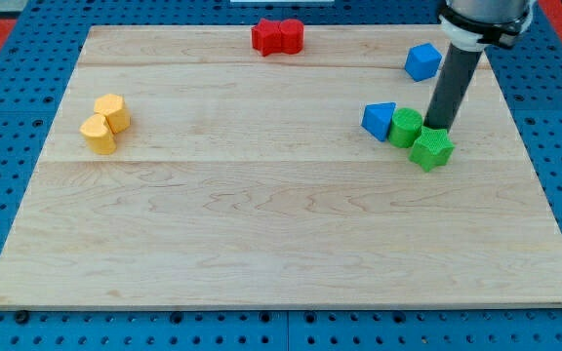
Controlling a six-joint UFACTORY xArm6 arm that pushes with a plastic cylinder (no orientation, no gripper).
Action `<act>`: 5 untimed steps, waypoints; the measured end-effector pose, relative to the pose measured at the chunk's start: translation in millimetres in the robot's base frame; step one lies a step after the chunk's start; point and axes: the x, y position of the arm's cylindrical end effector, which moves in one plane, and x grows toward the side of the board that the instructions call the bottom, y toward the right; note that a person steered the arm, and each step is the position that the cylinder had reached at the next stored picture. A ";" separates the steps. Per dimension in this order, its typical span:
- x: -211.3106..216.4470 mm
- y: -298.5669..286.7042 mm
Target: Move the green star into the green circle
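Note:
The green star [432,148] lies at the view's right on the wooden board [261,214]. The green circle [405,127] stands just to its upper left, touching or nearly touching it. My tip [437,128] is down at the star's top edge, right beside the circle's right side. The dark rod rises from there toward the view's top right.
A blue triangle [379,120] sits against the green circle's left side. A blue block [422,61] lies above, near the rod. Two red blocks [277,37] sit together at the top edge. Two yellow blocks [104,123] sit together at the left.

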 end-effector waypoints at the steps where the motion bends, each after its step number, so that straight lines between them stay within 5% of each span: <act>1: -3.5 36.8; 3: 59.4 -0.5; 5: 54.8 -30.9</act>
